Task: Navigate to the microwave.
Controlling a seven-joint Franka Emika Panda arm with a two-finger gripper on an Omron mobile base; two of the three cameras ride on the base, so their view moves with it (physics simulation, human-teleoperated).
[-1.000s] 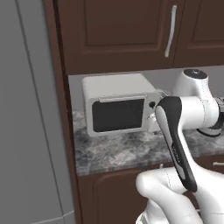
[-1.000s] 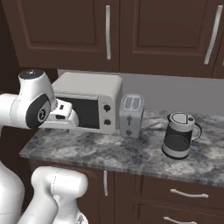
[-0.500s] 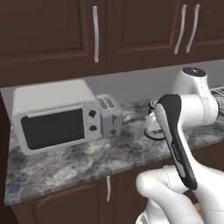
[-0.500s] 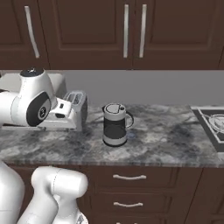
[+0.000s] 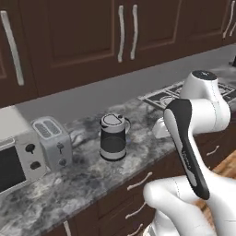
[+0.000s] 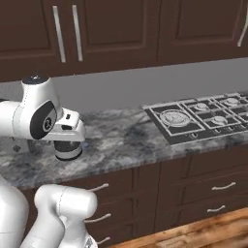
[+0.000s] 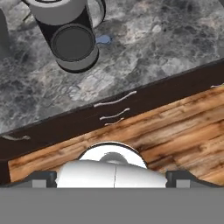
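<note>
We see the microwave along this stretch of counter (image 6: 121, 140), just left of the toaster. Our claw (image 6: 72, 130) hangs over the floor, out past the counter edge; its fingers are not clear enough to tell whether they are apart or together. The toaster (image 5: 51, 142) stands beside the kettle, the stove (image 6: 203, 116) well off on the opposite side. If we swing while driving, the arm could clip the kettle.

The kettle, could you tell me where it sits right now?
In the left base view the kettle stands on the granite counter, just right of the toaster and left of the cooktop.
</note>
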